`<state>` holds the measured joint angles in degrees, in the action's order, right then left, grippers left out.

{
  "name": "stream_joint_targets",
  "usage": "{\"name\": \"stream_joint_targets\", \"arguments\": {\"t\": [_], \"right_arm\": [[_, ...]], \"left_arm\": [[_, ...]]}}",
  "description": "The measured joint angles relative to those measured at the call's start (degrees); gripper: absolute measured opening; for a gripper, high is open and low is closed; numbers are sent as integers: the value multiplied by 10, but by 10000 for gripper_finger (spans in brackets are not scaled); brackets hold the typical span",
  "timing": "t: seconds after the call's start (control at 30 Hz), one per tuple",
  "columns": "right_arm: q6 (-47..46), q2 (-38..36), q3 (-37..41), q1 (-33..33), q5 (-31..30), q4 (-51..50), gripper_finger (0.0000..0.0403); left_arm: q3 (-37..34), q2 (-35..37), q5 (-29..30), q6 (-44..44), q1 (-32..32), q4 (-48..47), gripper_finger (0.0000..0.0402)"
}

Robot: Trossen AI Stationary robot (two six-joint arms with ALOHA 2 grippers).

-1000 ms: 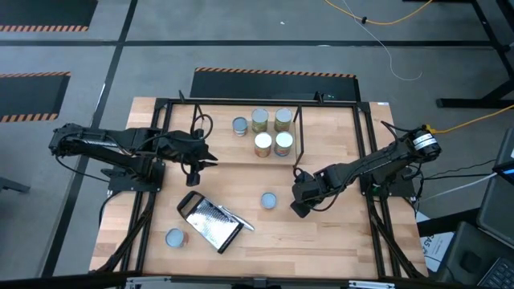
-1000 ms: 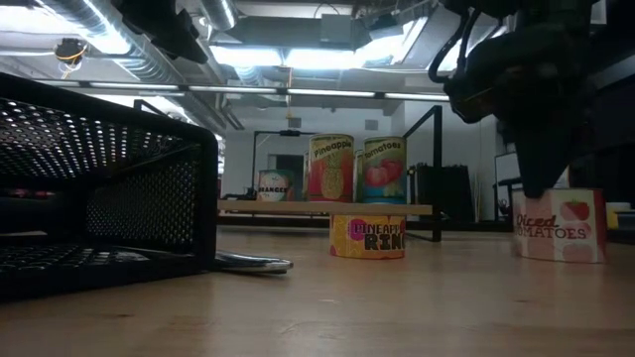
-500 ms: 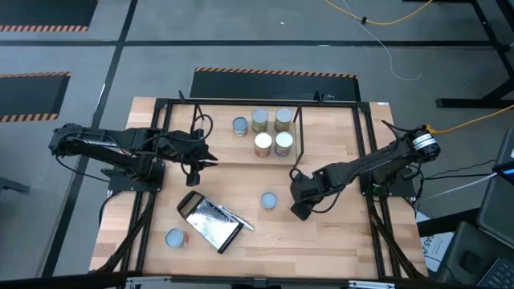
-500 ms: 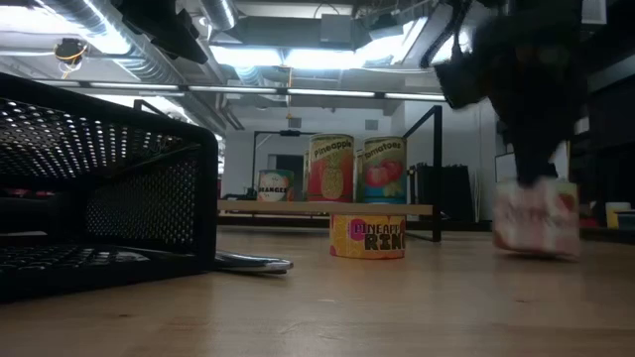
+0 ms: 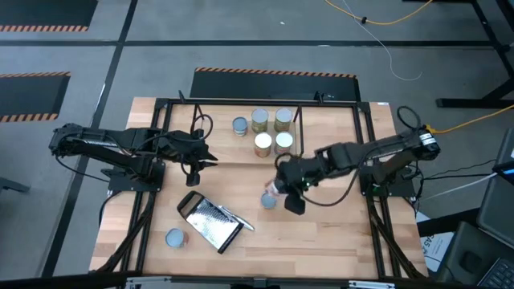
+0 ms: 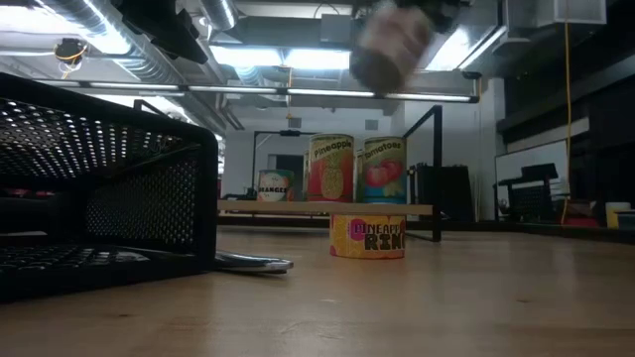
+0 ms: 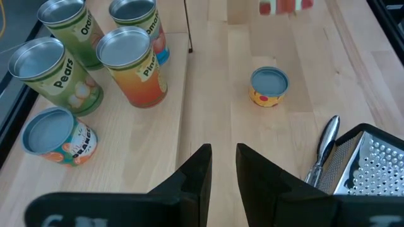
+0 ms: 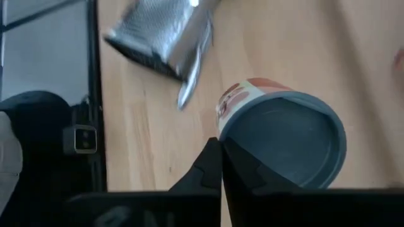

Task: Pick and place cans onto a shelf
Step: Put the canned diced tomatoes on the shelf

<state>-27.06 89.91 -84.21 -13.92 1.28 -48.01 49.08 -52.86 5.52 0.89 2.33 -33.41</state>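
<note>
High view: five cans (image 5: 262, 120) on shelf (image 5: 299, 132); right pincer (image 5: 279, 187) grips a tomato tin (image 8: 282, 135).

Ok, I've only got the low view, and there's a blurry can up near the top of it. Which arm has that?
Observer: The right claw is shut on that lifted can. It is in the air close to the pineapple ring can, which sits on the table.
Operator: How many are at the shelf? I count three.
Observer: From above, five cans stand grouped at the shelf.
Operator: And the left arm?
Observer: The left claw hangs open and empty, to the left of that group.
</note>
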Motion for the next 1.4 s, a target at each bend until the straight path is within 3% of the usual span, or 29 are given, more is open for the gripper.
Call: {"name": "stream_joint_targets", "arguments": {"t": [0.17,0.43,0.73,1.4], "right_arm": [[102,19,-70,54,-1,-4,2],[300,144,-261,119,6,-77,4],[389,296,-450,165,8,-171,6],[426,434,-457,226,9,-166,8]], "left_arm": [[0,0,0,0,0,0,66],[0,0,0,1,0,0,66],[0,0,0,0,0,0,66],[0,0,0,0,0,-5,66]]}}
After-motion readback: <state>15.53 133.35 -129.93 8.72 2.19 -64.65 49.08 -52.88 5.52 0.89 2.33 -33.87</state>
